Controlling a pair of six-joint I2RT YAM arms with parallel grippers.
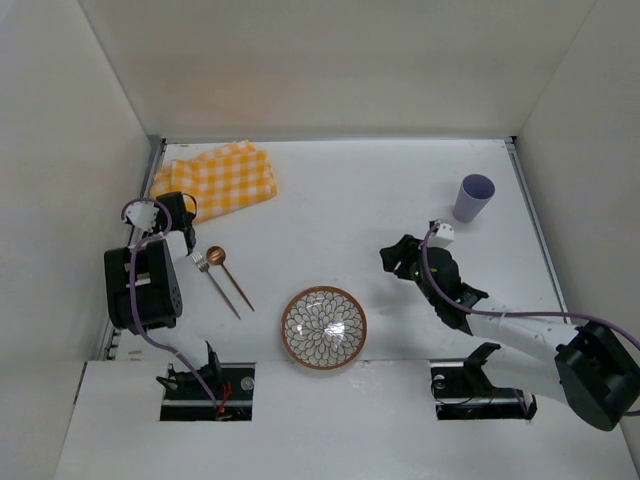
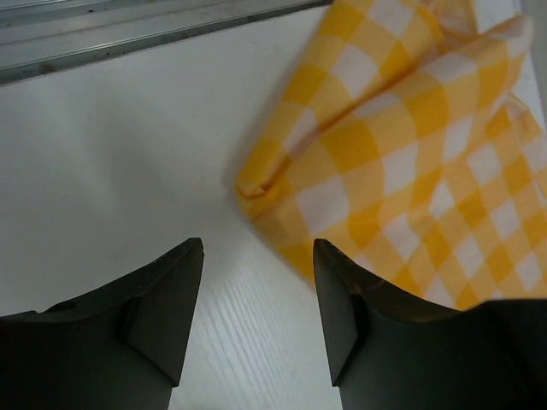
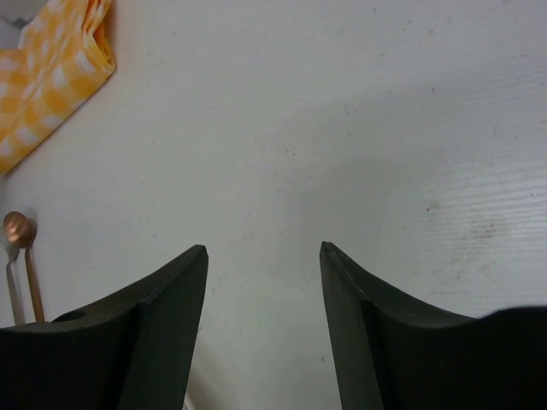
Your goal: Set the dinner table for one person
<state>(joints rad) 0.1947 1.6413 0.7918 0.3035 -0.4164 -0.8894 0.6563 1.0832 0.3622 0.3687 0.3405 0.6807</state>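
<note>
The white dinner table holds a patterned bowl with a brown rim at the near middle. A silver fork and a copper spoon lie side by side left of the bowl. A lilac cup stands at the far right. A folded yellow-and-white checked cloth lies at the far left. My left gripper is open and empty just beside the cloth's near left corner. My right gripper is open and empty over bare table, right of the bowl.
White walls border the table on three sides. A metal rail runs along the left edge close to my left gripper. The spoon's bowl and the cloth show at the left of the right wrist view.
</note>
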